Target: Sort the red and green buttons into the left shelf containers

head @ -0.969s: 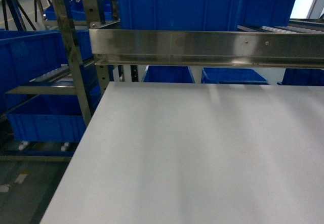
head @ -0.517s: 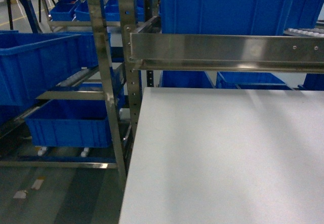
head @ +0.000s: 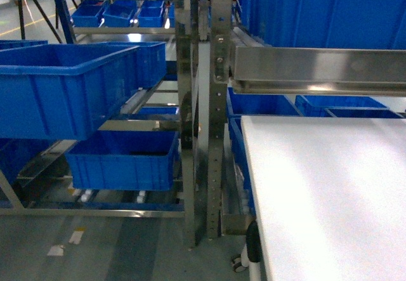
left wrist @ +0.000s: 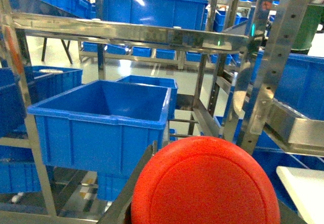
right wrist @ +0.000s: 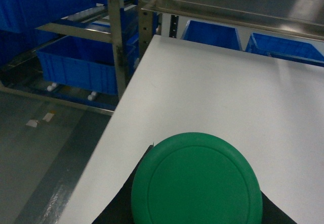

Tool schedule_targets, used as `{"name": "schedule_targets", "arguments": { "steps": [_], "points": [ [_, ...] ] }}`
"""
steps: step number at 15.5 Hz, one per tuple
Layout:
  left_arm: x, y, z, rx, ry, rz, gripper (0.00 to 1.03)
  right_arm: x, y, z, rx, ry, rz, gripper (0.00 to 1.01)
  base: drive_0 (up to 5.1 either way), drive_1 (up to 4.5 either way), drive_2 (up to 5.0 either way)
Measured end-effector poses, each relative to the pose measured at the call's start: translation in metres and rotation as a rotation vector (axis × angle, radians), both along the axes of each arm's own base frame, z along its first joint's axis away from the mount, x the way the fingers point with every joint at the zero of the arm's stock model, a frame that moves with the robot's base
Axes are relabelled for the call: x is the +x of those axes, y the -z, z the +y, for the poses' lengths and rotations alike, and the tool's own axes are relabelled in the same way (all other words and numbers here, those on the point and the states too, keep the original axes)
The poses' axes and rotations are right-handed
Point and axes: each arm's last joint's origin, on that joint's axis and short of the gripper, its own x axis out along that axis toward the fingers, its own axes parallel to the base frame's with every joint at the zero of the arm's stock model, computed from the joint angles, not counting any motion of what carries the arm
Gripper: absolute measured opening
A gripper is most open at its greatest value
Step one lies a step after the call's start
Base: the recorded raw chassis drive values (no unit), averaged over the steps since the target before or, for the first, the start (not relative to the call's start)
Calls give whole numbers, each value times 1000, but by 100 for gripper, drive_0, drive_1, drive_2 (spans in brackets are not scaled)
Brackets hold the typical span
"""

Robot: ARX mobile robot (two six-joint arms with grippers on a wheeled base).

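Observation:
In the left wrist view a red button [left wrist: 205, 188] with a big round cap fills the bottom, and my left gripper [left wrist: 202, 206] is shut on it; one grey finger [left wrist: 134, 186] shows at the cap's left. A deep blue container [left wrist: 101, 128] sits on the steel shelf [left wrist: 131, 32] just ahead of it. Over the white table edge, my right gripper [right wrist: 197, 204] is shut on a green button [right wrist: 196, 181], dark fingers [right wrist: 119, 206] flanking the cap. The head view shows the shelf [head: 219, 103] with containers [head: 63, 87] on the left, and neither gripper.
The white table [head: 330, 192] lies at the right, under a steel rail [head: 317, 68] that carries another blue bin [head: 323, 8]. A lower blue bin [head: 120, 160] sits in the rack near the grey floor [head: 95, 249]. More small blue bins [head: 120, 11] stand far behind.
The head view has swung left: the table has slid to the right side of the picture, and the steel posts and left-hand blue bins have come towards the centre.

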Motion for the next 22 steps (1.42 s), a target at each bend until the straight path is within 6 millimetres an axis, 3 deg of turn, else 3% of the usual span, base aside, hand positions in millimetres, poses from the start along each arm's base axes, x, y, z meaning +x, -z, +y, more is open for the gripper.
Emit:
{"name": "schedule_targets", "arguments": {
  "steps": [22],
  "points": [
    [0,0,0,0,0,-3,25,0,0,0,0,0,-1,26,-494,247,247]
  ]
}}
